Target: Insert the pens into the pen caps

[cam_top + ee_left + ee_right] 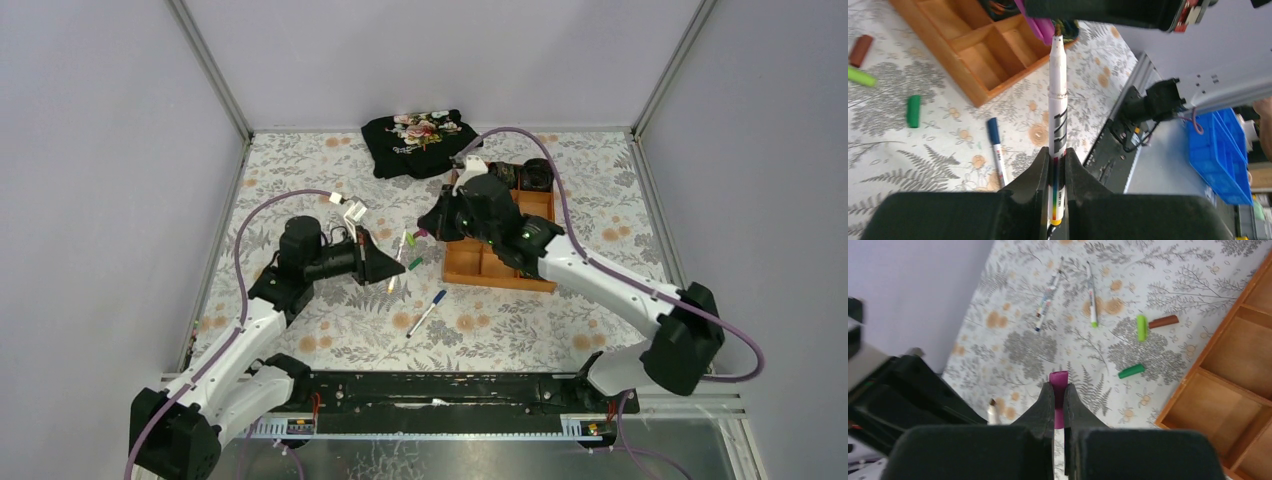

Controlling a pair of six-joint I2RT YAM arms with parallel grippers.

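Left gripper [1057, 161]: jaws narrow, clamped on white pen [1057, 90], its tip at 12 o'clock in the wrist view, just beside the magenta cap.
Right gripper [1058, 392]: jaws pinched on magenta cap [1058, 379].
Loose caps: light green cap [1142, 327], dark red cap [1163, 321] and dark green cap [1131, 371] lie at 9 o'clock of the orange tray [1210, 347].
Blue-capped pen [427, 312]: at 6 o'clock of the loose caps in the top view.

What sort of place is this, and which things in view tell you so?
Probably a robotics lab test cell: a floral-covered table walled by plain grey panels, a left arm and right arm bolted at its near edge, and blue storage bins beyond the table.
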